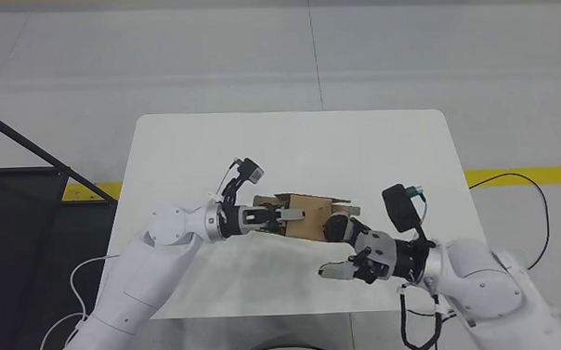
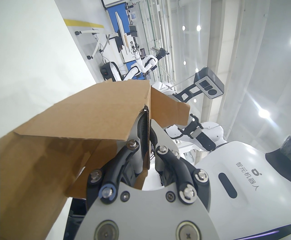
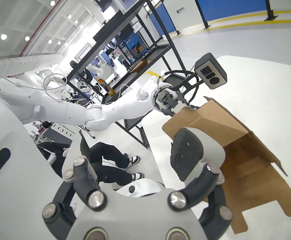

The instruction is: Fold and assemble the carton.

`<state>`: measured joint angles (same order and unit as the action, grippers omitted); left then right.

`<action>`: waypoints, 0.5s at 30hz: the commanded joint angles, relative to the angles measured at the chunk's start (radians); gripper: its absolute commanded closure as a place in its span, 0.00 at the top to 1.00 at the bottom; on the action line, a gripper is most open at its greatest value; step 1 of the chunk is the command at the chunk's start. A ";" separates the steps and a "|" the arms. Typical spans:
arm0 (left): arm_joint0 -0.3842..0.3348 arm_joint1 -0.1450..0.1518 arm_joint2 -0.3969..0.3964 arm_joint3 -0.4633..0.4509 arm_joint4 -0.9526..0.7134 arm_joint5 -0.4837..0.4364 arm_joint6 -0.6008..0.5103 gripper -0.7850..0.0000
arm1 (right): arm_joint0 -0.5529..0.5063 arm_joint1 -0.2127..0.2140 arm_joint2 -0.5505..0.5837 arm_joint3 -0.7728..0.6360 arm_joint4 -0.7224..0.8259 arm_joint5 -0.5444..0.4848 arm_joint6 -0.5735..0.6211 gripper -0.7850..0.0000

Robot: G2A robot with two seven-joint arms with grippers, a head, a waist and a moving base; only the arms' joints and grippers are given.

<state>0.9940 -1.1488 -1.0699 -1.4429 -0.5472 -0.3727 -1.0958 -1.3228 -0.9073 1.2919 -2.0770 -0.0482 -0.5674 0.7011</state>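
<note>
Carton (image 1: 311,209) pinched by left end effector (image 1: 285,215); right end effector (image 1: 337,251) spread wide beside it.

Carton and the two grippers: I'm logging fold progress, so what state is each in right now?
Carton, partly formed, flaps loose, not closed.
Left gripper, shut on a carton edge.
Right gripper, open, beside the carton, gripping nothing.
</note>
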 commanded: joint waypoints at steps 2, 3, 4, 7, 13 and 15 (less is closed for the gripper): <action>-0.001 0.000 -0.004 0.005 -0.014 -0.002 -0.007 0.00 | -0.029 0.001 0.033 0.007 0.012 -0.095 -0.045 1.00; -0.001 0.000 -0.006 0.006 -0.017 -0.002 -0.010 0.00 | -0.041 0.002 0.045 0.010 0.017 -0.127 -0.057 1.00; -0.001 0.000 -0.007 0.008 -0.020 -0.003 -0.011 0.00 | -0.054 0.003 0.059 0.012 0.024 -0.161 -0.071 1.00; -0.002 -0.001 -0.012 0.012 -0.037 0.001 -0.020 0.00 | -0.095 0.006 0.106 0.015 0.033 -0.243 -0.101 1.00; -0.005 -0.001 -0.024 0.025 -0.087 0.014 -0.051 0.00 | -0.175 0.010 0.218 0.030 0.007 -0.391 -0.169 1.00; -0.007 -0.001 -0.027 0.030 -0.107 0.025 -0.068 0.00 | -0.194 0.010 0.249 0.035 -0.025 -0.432 -0.192 1.00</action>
<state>0.9881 -1.1494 -1.0956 -1.4154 -0.6440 -0.3538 -1.1554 -1.5088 -0.8971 1.5249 -2.0439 -0.0560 -0.9778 0.5200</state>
